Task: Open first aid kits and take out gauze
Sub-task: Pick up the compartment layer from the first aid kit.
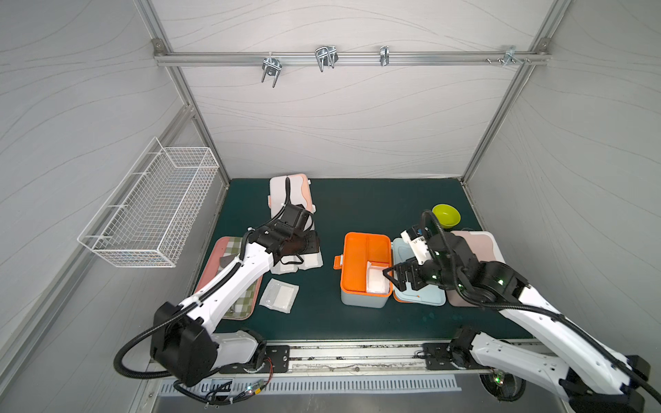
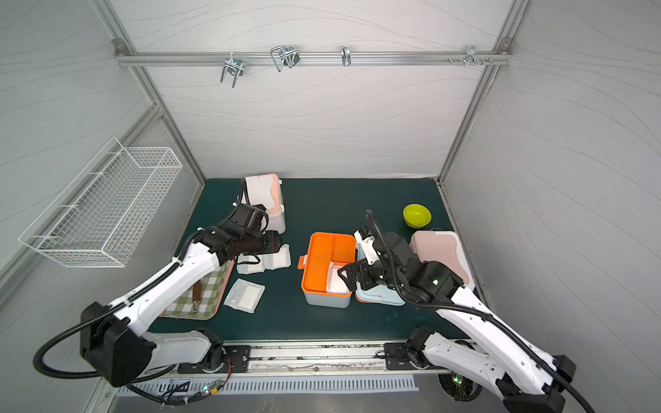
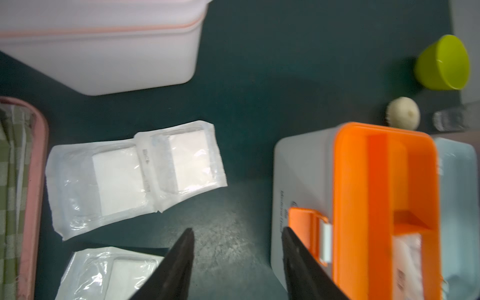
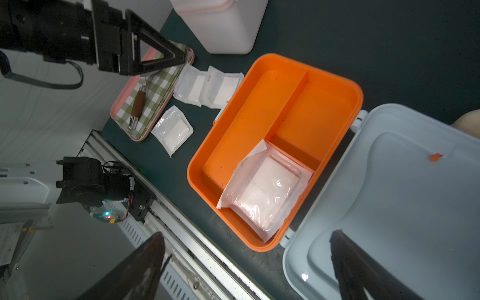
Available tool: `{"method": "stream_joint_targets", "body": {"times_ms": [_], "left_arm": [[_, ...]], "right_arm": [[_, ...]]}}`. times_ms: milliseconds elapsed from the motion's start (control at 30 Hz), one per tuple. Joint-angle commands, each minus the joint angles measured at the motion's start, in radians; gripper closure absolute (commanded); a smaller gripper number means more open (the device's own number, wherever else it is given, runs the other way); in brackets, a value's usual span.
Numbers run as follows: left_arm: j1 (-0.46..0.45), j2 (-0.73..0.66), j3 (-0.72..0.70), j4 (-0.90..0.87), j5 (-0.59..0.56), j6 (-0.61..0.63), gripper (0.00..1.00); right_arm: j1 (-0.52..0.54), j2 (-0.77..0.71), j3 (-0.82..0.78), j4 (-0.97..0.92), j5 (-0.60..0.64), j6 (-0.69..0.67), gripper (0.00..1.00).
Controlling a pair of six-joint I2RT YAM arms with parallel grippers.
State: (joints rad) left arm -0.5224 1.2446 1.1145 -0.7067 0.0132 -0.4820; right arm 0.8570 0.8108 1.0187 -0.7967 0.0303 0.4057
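Observation:
The pale blue kit (image 1: 361, 302) stands open mid-table with its lid (image 4: 402, 187) folded flat. One gauze (image 4: 267, 192) lies in its orange tray (image 1: 357, 257). My right gripper (image 4: 248, 233) hovers open over the tray's near corner. The white kit (image 1: 291, 195) stands closed at the back left. The pink kit (image 1: 475, 246) lies partly hidden under my right arm. Two overlapping gauze pouches (image 3: 117, 181) and a third (image 1: 279, 296) lie on the mat. My left gripper (image 3: 237, 231) hangs open and empty above the mat, between those pouches and the blue kit.
A pink tray (image 3: 36, 181) with checked cloth and a brown-handled tool (image 4: 137, 104) lies at the front left. A green bowl (image 1: 446, 215) and a small cream ball (image 3: 404, 113) stand at the back right. A wire basket (image 1: 153, 207) hangs on the left wall.

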Motion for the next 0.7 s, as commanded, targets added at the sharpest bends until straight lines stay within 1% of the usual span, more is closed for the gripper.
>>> {"method": "stream_joint_targets", "body": {"times_ms": [0, 33, 133, 200, 267, 400, 467, 500, 567, 667], "left_arm": [[-0.104, -0.051, 0.070, -0.059, -0.027, -0.035, 0.36], [-0.152, -0.056, 0.081, -0.063, -0.034, -0.041, 0.32], [-0.312, -0.032, 0.127, -0.101, -0.120, -0.068, 0.16], [-0.389, 0.006, 0.160, -0.127, -0.158, -0.085, 0.08], [-0.451, 0.055, 0.201, -0.153, -0.191, -0.089, 0.02], [-0.537, 0.158, 0.273, -0.187, -0.242, -0.097, 0.01], [-0.548, 0.208, 0.296, -0.195, -0.237, -0.104, 0.06], [-0.550, 0.234, 0.308, -0.198, -0.232, -0.108, 0.11], [-0.550, 0.276, 0.324, -0.201, -0.230, -0.113, 0.25], [-0.549, 0.332, 0.338, -0.189, -0.218, -0.119, 0.42]], "right_arm": [[-0.002, -0.094, 0.022, -0.039, 0.162, -0.010, 0.01], [-0.004, -0.126, 0.016, -0.042, 0.199, 0.000, 0.01], [-0.012, -0.215, -0.016, -0.048, 0.305, 0.046, 0.01], [-0.022, -0.264, -0.037, -0.058, 0.358, 0.077, 0.01], [-0.039, -0.292, -0.051, -0.067, 0.376, 0.097, 0.01], [-0.081, -0.286, -0.055, -0.099, 0.341, 0.110, 0.01], [-0.103, -0.264, -0.054, -0.112, 0.301, 0.111, 0.01], [-0.116, -0.249, -0.055, -0.116, 0.275, 0.108, 0.01], [-0.134, -0.225, -0.062, -0.118, 0.227, 0.111, 0.01], [-0.165, -0.187, -0.081, -0.106, 0.141, 0.101, 0.01]]}}
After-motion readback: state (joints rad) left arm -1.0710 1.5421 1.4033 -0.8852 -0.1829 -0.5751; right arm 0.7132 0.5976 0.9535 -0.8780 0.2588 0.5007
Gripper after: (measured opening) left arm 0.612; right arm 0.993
